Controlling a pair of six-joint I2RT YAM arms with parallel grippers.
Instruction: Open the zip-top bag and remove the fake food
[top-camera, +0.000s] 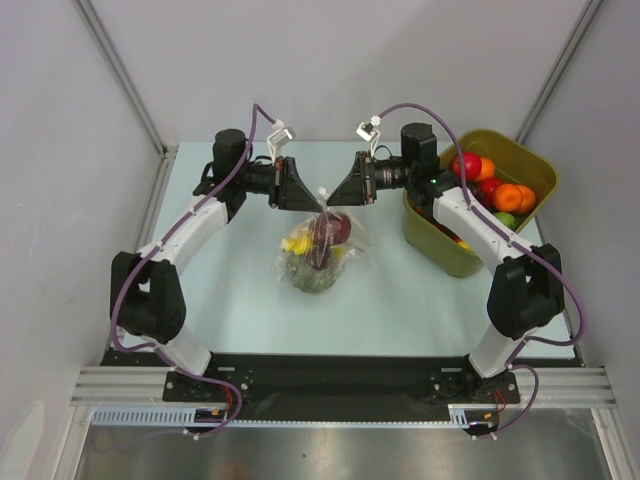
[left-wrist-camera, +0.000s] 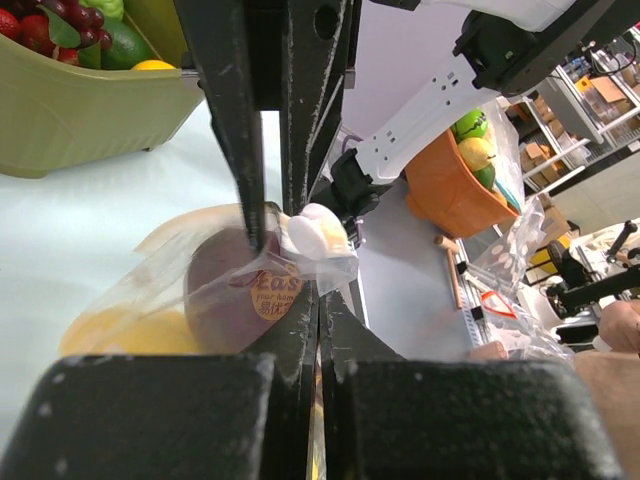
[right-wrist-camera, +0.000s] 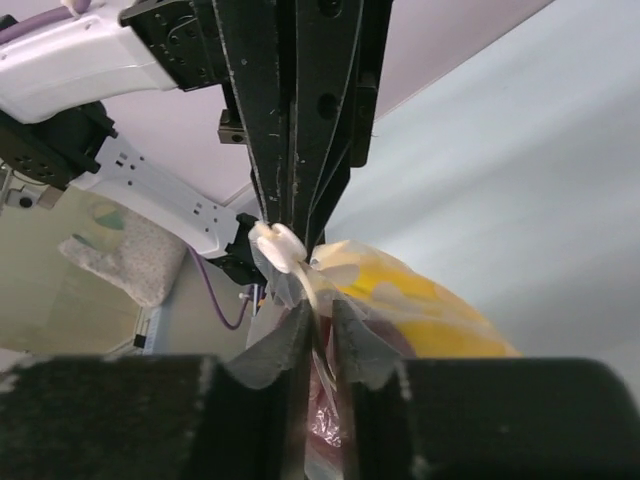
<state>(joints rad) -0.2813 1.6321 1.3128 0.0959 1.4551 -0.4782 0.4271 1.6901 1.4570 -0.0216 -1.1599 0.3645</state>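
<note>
The zip-top bag hangs in the middle of the table, its bottom on or just above the surface. Through it I see a dark maroon piece, a yellow banana and a grey-green round piece. My left gripper and right gripper meet tip to tip over it, each shut on the bag's top edge. In the left wrist view my gripper pinches plastic beside the white zip slider and the maroon piece. In the right wrist view my gripper pinches the bag under the slider.
An olive-green tub of toy fruit stands at the right, close to my right arm; it also shows in the left wrist view. An orange bowl of fruit sits beyond the table's edge.
</note>
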